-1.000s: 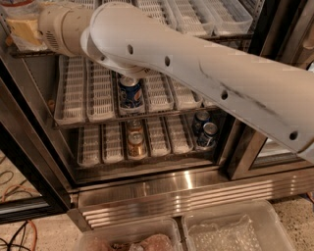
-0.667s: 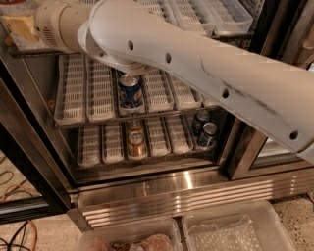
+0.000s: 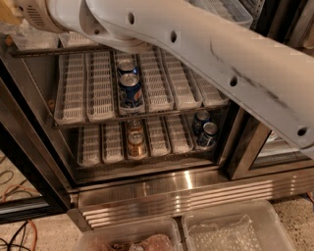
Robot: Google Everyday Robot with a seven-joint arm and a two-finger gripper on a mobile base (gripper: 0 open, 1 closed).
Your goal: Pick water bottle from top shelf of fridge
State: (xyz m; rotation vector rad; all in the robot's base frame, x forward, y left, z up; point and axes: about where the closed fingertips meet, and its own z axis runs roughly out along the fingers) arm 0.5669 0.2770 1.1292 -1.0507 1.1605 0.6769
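Observation:
My white arm (image 3: pixel 206 59) crosses the view from the lower right to the upper left, in front of the open fridge (image 3: pixel 186 196). The gripper lies beyond the top left edge and is out of view. The top shelf shows only as white slotted lane trays at the upper right (image 3: pixel 225 10) and tray ends above a dark front bar at the left. The water bottle is hidden behind the arm or out of view.
The rack below holds two blue cans (image 3: pixel 130 88). The lowest rack holds two orange cans (image 3: pixel 136 143) and dark cans (image 3: pixel 206 132). Black door frames stand at the left (image 3: pixel 24 162) and right (image 3: pixel 245 147). Clear plastic bins (image 3: pixel 235 230) sit below the steel base.
My arm has shifted a little upward and toward the top left. The cans and racks have not moved.

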